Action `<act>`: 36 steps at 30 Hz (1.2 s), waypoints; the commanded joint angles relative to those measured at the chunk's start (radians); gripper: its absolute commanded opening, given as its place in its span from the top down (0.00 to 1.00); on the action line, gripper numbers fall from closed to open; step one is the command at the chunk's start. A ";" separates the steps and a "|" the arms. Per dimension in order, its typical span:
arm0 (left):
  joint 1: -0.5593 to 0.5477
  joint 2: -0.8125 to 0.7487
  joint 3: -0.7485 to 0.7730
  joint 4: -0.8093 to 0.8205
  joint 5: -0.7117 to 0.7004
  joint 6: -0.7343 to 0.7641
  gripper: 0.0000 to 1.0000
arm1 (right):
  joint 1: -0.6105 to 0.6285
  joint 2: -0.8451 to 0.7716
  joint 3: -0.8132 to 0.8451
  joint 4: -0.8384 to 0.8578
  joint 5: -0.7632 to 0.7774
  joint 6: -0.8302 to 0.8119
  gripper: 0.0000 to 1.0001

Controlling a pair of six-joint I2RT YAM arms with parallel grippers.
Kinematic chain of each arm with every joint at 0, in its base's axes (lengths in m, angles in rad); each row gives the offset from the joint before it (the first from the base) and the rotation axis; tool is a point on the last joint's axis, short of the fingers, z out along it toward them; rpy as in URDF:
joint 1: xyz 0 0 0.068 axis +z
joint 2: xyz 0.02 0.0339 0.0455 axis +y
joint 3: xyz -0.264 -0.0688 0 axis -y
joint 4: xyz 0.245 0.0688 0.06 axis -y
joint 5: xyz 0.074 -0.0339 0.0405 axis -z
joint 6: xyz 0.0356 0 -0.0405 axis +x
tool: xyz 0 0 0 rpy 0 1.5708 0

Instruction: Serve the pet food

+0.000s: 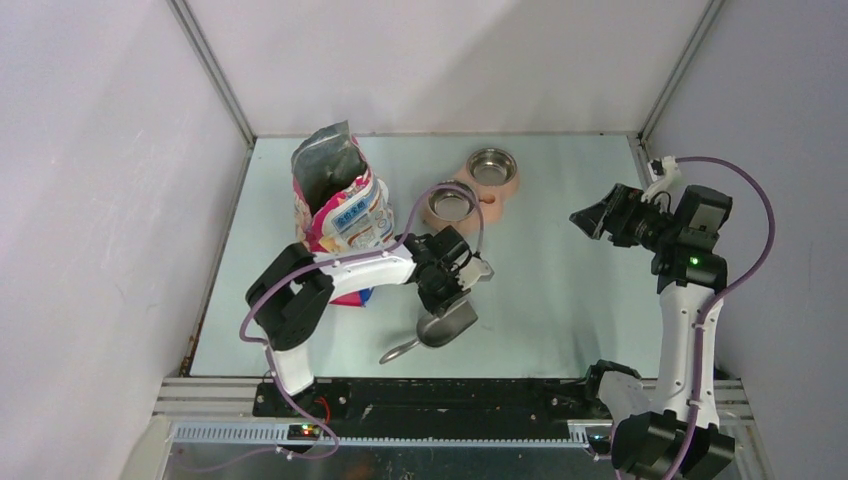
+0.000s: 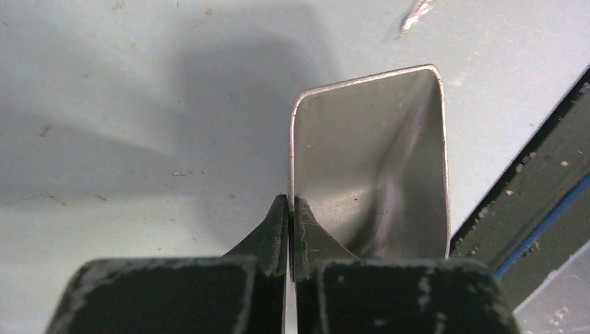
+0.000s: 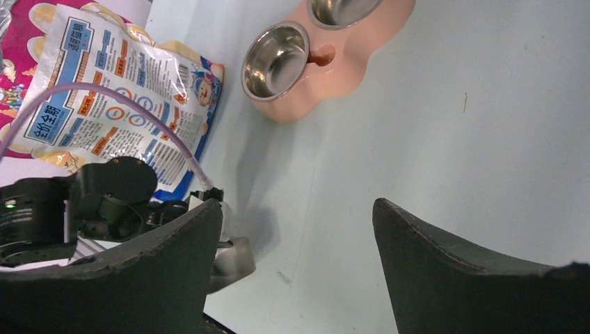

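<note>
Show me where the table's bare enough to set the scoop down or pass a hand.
Widest bare patch: table between the scoop, the pink feeder and the right gripper. Also the near-left corner beside the left arm's base. Crowded: left-centre, where bag, left gripper, scoop and feeder bunch together.

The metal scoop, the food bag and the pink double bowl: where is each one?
metal scoop (image 2: 369, 160), left wrist view, on its shiny inner hollow.
food bag (image 1: 348, 218), top external view, on its printed front.
pink double bowl (image 3: 358, 54), right wrist view, on the pink base beside the dishes.
</note>
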 commanded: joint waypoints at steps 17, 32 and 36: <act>0.326 -0.374 0.595 0.078 0.009 -0.306 1.00 | 0.656 -0.037 0.179 0.151 0.381 -0.063 0.22; 0.543 -0.536 0.379 0.287 0.069 -0.821 1.00 | 1.121 0.379 0.540 0.276 0.579 -0.058 0.12; 0.575 -0.582 0.323 0.316 0.109 -0.883 1.00 | 1.175 0.432 0.582 0.261 0.610 0.007 0.14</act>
